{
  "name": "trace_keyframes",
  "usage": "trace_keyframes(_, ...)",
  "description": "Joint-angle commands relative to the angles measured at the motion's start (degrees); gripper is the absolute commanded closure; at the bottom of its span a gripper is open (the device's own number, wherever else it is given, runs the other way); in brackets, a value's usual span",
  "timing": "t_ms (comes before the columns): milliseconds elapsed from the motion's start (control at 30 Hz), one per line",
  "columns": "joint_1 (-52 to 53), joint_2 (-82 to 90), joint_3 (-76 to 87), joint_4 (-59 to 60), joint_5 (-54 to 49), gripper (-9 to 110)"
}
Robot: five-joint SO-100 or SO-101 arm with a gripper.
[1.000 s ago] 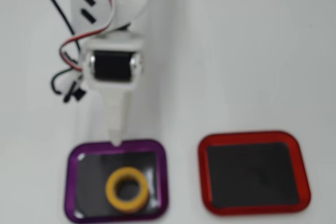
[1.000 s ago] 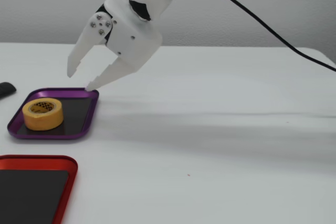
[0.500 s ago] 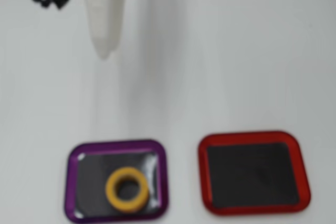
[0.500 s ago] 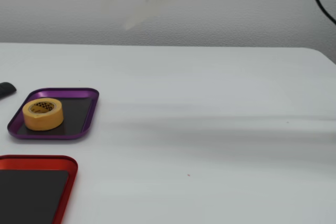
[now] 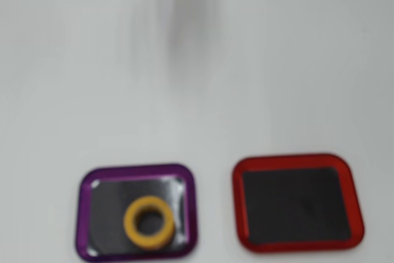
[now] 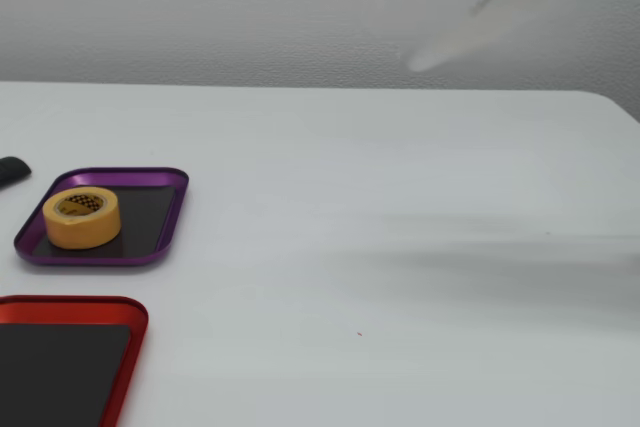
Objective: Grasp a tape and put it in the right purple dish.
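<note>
Tape [image 5: 149, 222] in purple dish [image 5: 83, 214], far from blurred end effector [image 6: 470, 17].

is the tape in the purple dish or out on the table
In. The yellow tape roll lies flat inside the purple dish, hole facing up.

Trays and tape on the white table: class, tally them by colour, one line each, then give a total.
Purple tray: 1
Red tray: 1
Yellow tape roll: 1, lying flat inside the purple tray
Total: 3
</note>
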Motion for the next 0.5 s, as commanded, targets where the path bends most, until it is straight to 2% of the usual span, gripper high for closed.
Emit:
trace_keyframes(0,0.09,14.5,12.92,-2.81,0.18,92)
trace_keyframes(300,0.26,46.85,40.78,-4.57,0.09,92)
trace_keyframes(467,0.18,43.24,46.05,-4.57,0.35,92)
